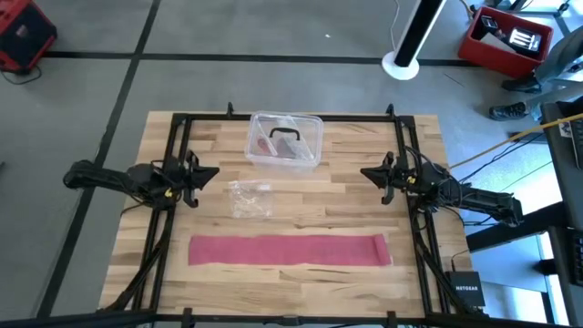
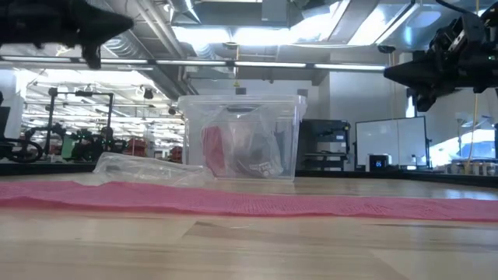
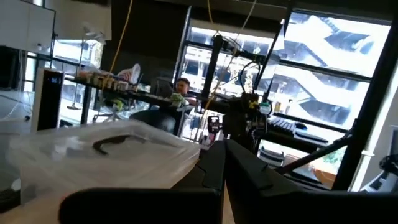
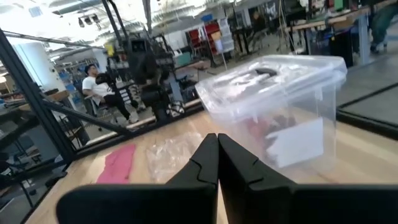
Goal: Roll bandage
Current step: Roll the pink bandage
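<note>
The pink-red bandage (image 1: 289, 251) lies flat and unrolled along the table's near side; it also shows in the low view (image 2: 257, 201), and its left end shows in the right wrist view (image 4: 118, 163). My left gripper (image 1: 213, 173) is shut and empty, above the table's left side, pointing right. My right gripper (image 1: 366, 171) is shut and empty, above the right side, pointing left. Both are far from the bandage. In the wrist views the left fingers (image 3: 219, 163) and right fingers (image 4: 217, 157) are closed together.
A clear plastic box (image 1: 285, 138) with a lid and dark handle stands at the table's far middle, with items inside. A crumpled clear wrapper (image 1: 250, 198) lies between the box and the bandage. A person sits in the room beyond (image 4: 99, 87).
</note>
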`<action>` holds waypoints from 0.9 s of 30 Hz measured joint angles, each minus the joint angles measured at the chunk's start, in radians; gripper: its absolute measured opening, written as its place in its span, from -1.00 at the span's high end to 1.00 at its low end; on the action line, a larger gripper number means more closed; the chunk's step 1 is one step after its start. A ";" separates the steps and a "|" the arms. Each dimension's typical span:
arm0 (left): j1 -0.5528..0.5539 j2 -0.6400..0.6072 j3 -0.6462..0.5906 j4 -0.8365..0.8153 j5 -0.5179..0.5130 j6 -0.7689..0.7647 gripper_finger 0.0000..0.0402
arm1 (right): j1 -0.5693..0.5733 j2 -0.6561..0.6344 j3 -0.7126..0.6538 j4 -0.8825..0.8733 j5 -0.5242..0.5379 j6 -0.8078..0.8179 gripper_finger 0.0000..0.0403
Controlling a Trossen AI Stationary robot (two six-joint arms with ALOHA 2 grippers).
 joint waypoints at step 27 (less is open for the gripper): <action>-0.073 1.384 0.934 0.101 0.032 0.149 0.99 | 0.000 0.008 0.057 0.052 -0.293 -0.003 0.96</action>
